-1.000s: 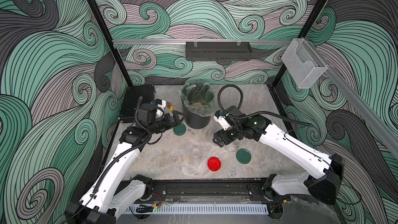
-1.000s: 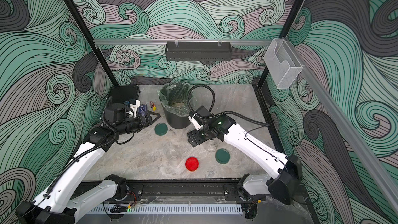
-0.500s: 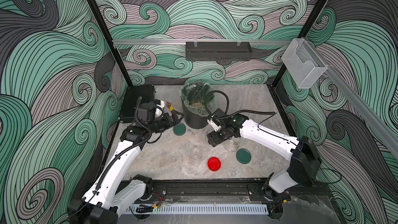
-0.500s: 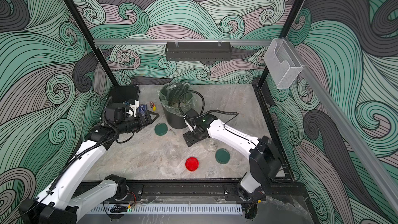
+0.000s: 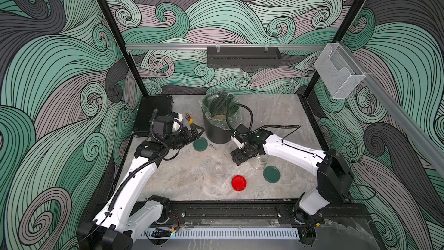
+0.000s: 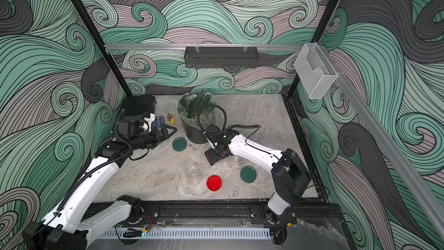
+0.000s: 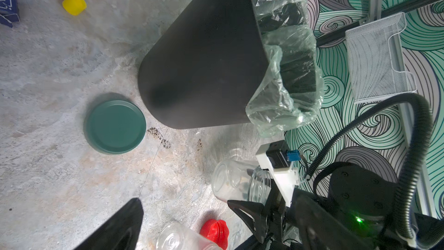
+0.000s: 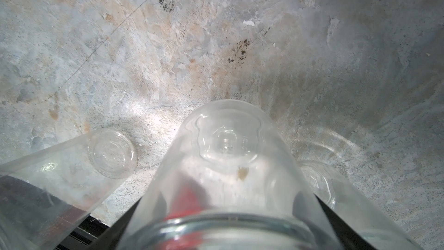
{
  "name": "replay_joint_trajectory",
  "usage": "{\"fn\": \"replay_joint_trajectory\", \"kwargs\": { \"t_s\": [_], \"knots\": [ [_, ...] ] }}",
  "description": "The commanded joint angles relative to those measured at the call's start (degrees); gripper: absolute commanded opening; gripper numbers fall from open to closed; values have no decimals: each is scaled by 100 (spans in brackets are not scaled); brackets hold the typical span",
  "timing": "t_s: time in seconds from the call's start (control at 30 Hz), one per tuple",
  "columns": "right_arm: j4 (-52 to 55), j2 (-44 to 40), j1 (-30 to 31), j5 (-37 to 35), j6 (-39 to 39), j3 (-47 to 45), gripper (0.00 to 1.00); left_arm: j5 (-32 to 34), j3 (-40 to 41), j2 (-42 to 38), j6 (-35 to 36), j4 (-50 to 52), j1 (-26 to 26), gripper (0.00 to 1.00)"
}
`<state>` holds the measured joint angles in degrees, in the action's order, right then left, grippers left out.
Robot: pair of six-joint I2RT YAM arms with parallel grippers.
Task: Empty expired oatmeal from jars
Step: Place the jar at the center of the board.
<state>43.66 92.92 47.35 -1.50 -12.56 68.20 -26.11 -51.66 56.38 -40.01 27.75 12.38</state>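
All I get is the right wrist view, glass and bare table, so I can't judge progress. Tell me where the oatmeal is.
Observer: In a top view the oatmeal lies as a pale patch down inside the lined black bin.
Operator: Report the left gripper.
Observer: The left gripper hangs open and empty beside the bin.
Operator: Now locate the lids.
Observer: All three lie loose on the table: one green lid at the bin's foot, the other green lid and the red lid nearer the front.
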Motion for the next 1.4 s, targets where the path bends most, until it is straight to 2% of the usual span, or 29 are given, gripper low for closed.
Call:
{"fn": "replay_joint_trajectory", "kwargs": {
  "t_s": [0.0, 0.37, 0.67, 0.83, 0.9, 1.1, 1.17, 1.37],
  "knots": [
    [-160, 64, 24, -119, 52, 10, 45, -114, -19, -39, -16, -93, -59, 99],
    [-191, 337, 35, -59, 52, 18, 52, -147, -48, 35, -18, -150, -54, 98],
    [-230, 325, 45, -43, 43, 35, 75, -199, -81, 101, -24, -187, -52, 99],
    [-235, 295, 63, -63, 43, 35, 83, -210, -94, 92, -24, -193, -57, 99],
    [-235, 279, 64, -78, 39, 37, 89, -212, -96, 85, -16, -187, -53, 99],
    [-235, 214, 98, -64, 25, 27, 93, -210, -77, 50, -15, -172, -55, 99],
    [-245, 183, 105, -63, 25, 18, 98, -217, -66, 47, -20, -171, -54, 99],
    [-176, -11, 156, -55, -9, 43, 99, -219, -64, 16, 0, -161, -58, 99]
  ]
}}
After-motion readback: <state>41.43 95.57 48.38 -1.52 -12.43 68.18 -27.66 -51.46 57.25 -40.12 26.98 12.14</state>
